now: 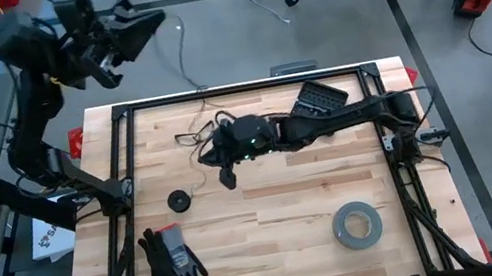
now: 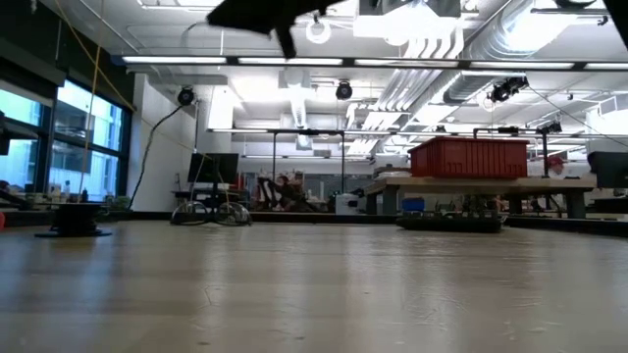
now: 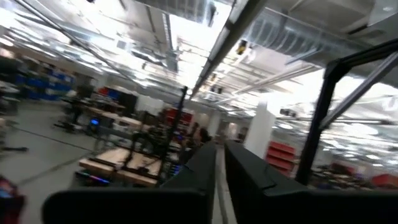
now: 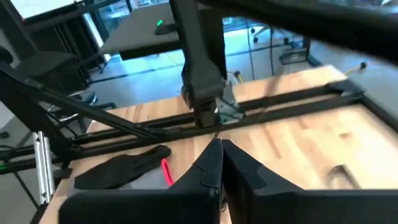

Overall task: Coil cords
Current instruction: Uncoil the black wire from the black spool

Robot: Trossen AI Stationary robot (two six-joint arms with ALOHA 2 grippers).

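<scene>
Right end effector point(image 1: 229, 178) closed over table point(image 1: 290, 211) — spool point(image 1: 179, 202) nearby.

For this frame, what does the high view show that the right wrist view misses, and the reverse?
Only the high view shows the small black spool, the thin cord trailing off the table's far edge, the grey tape roll, and the left gripper raised beyond the table. Only the right wrist view shows the right gripper fingers pressed shut. Both show the gloves and the wooden table.
</scene>
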